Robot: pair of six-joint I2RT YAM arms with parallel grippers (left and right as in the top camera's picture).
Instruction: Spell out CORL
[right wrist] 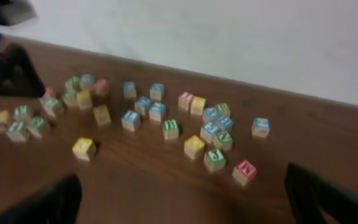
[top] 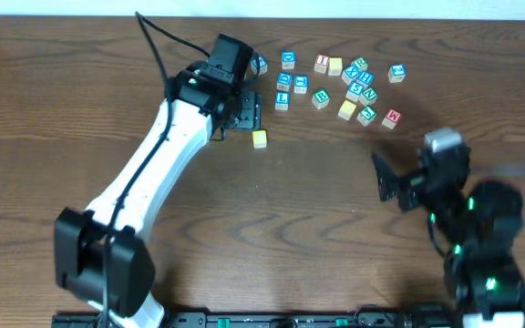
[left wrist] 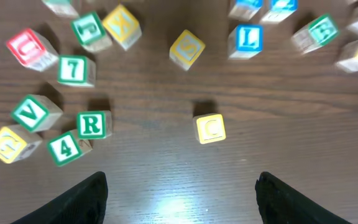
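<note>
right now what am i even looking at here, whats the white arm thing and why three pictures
These are two robot arms at a wooden table. One picture looks down from above; the other two come from cameras on each arm's wrist. The white arm ends in the left gripper, open and holding nothing, above a yellow C cube. The dark arm's right gripper is also open and empty. Small wooden alphabet cubes lie scattered about, among them a green R cube and a blue L cube.
</note>
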